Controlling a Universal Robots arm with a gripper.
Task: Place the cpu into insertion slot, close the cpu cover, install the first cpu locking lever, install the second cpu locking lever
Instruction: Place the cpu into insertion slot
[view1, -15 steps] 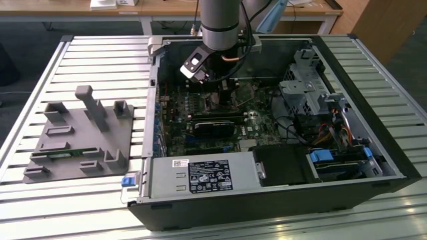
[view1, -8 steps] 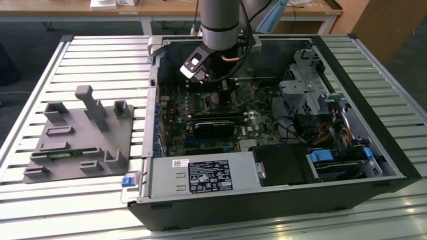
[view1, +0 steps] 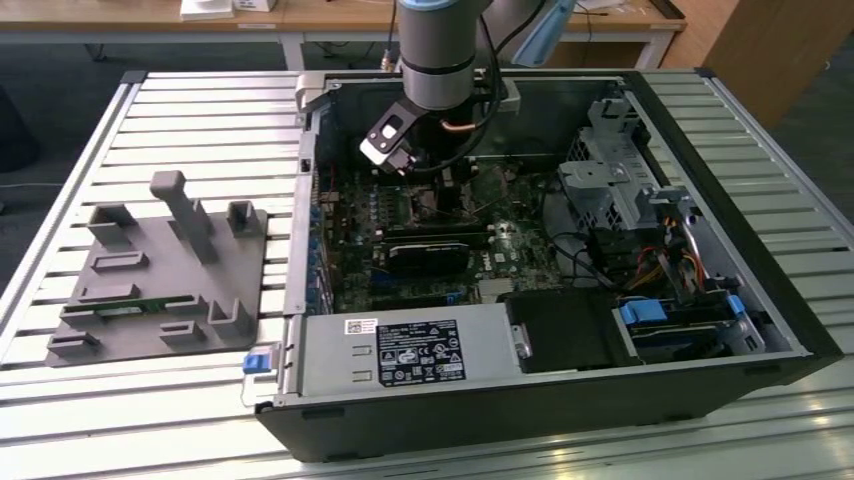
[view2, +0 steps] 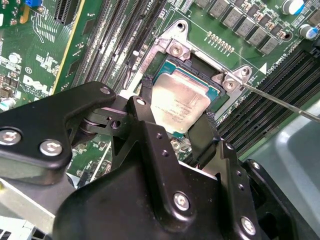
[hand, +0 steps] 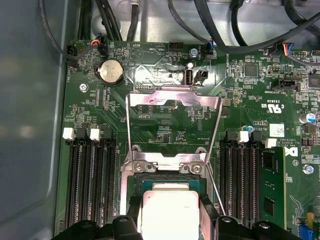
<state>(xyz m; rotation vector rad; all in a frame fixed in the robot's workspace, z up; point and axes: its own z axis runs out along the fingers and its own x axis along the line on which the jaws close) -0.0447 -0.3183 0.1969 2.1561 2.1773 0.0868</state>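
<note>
Reaching down into an open computer case on a slatted table, the robot arm brings its gripper over the insertion slot. Item one, the cpu: a silver-topped square chip lying inside the outline of the insertion slot, the slot's dark rim showing along two of its sides. Whether it is fully seated or held just above the contacts cannot be told. Item two, the black fingers: one on each of two opposite edges of the cpu, closed against it and gripping it. Both wrist views show this straddling hold. Item three, the cpu cover: a dull metal frame with a window cutout, swung up and open, hinged at the slot's edge farthest from the gripper body and clear of the chip. Item four, a thin locking lever: a bare metal rod, unlatched, angling away from one corner of the insertion slot. Item five, long black memory slots: banks on the green circuit board, running along both sides of the insertion slot. Item six, a coin cell: on the board well beyond the open cover. Item seven, a grey fixture tray: outside the case, well apart from the insertion slot.
</note>
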